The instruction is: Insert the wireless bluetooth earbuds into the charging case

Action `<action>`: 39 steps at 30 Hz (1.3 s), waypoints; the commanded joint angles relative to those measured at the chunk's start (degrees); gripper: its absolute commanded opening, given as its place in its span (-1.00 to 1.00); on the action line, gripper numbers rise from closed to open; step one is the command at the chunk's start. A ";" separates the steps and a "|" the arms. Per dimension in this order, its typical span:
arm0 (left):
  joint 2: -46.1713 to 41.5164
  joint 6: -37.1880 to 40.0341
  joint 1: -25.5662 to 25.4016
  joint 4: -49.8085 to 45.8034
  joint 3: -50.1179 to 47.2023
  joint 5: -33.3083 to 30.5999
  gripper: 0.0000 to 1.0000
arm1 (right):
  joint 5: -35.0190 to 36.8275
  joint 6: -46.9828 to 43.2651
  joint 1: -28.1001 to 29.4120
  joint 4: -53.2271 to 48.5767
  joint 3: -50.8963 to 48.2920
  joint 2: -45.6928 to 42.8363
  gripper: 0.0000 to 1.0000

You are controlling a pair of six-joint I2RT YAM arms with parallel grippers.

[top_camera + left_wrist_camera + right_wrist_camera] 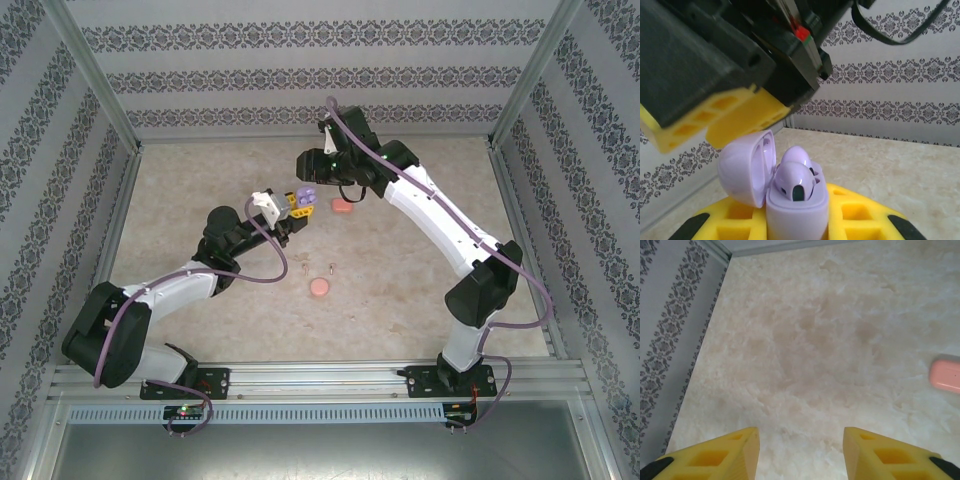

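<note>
An open lilac plastic charging case (pixel 797 207), two glossy purple earbuds (pixel 795 180) seated inside, is clamped by the closed left end effector (pixel 800 225). The right end effector (pixel 800 450) is seen parted, empty, above the marbled tabletop (pixel 815 340).

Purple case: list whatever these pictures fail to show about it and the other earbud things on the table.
- Left wrist view: purple case base cut off by the bottom edge; the front bud hides part of the second one behind it.
- Top view: loose bud too small to tell its colour.
- Right wrist view: salmon case cut off by the right edge.
</note>
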 commanded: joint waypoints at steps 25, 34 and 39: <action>10.86 -5.27 -1.08 -2.82 7.67 -5.70 -1.00 | 5.69 5.65 -6.68 11.61 -38.45 -31.09 0.23; 19.24 -11.44 -0.38 -8.73 13.21 -14.53 -1.00 | 6.43 8.06 -7.73 16.75 -49.31 -32.67 0.41; 23.70 -17.64 0.87 -13.41 17.86 -14.23 -1.00 | 6.90 8.75 -8.08 17.90 -52.17 -32.91 0.42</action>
